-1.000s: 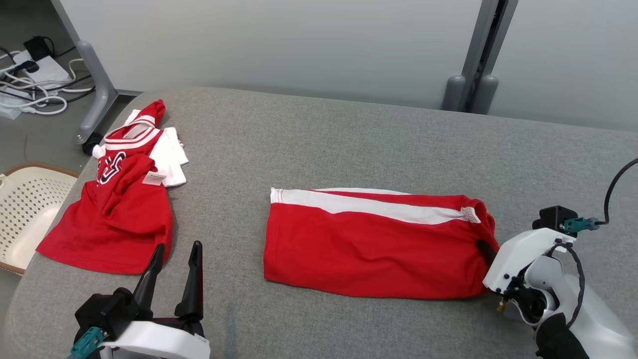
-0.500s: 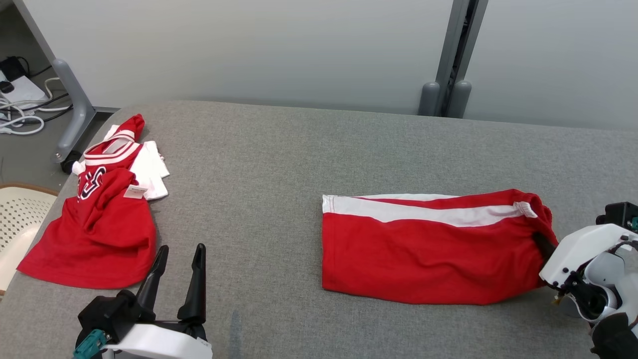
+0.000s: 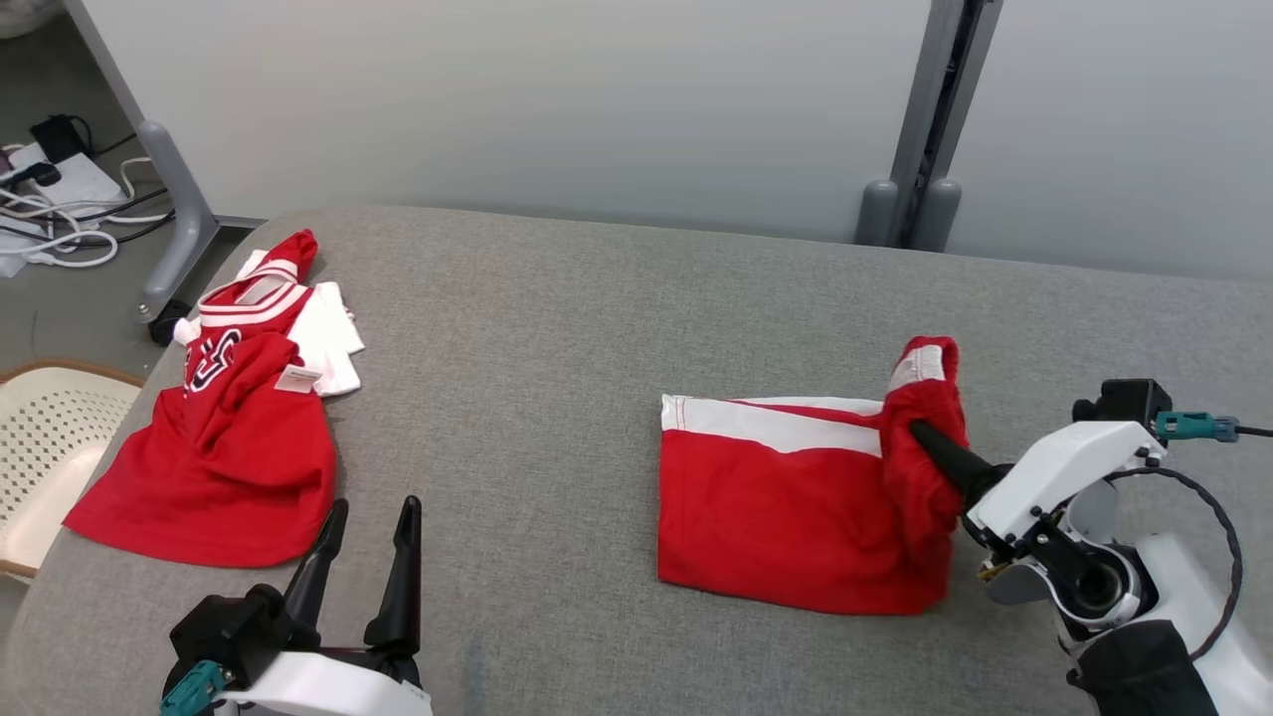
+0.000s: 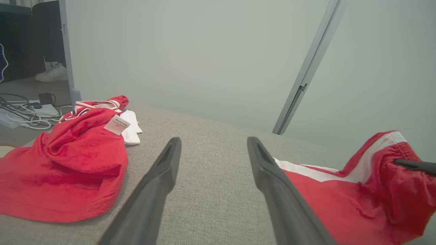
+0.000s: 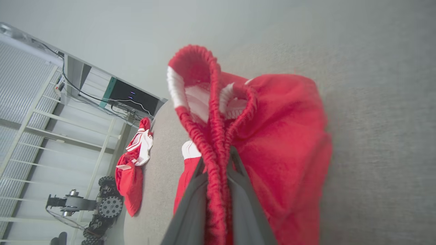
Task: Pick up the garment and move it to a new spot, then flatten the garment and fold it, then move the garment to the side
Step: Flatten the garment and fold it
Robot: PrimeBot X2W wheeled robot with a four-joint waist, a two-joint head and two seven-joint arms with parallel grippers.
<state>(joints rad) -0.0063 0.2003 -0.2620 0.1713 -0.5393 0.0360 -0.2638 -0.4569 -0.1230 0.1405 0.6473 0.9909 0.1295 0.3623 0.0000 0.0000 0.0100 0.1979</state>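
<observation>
Our right gripper pinches the elastic waistband of the red fabric shorts with a white stripe, holding that end raised, apparently to fold it over the half lying on the grey fabric surface. Our left gripper rests spread wide, empty.

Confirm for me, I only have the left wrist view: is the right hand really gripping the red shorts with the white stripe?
Observer: Yes; the right wrist view shows the right hand shut on the elastic waistband of the red shorts with the white stripe.
Operator: How much is off the surface?
Observer: In the head view just the waistband end is raised; the rest lies on the grey fabric tabletop.
Operator: Anything past the table's left edge?
Observer: A cream perforated plastic basket stands there, beside the red and white jersey.
</observation>
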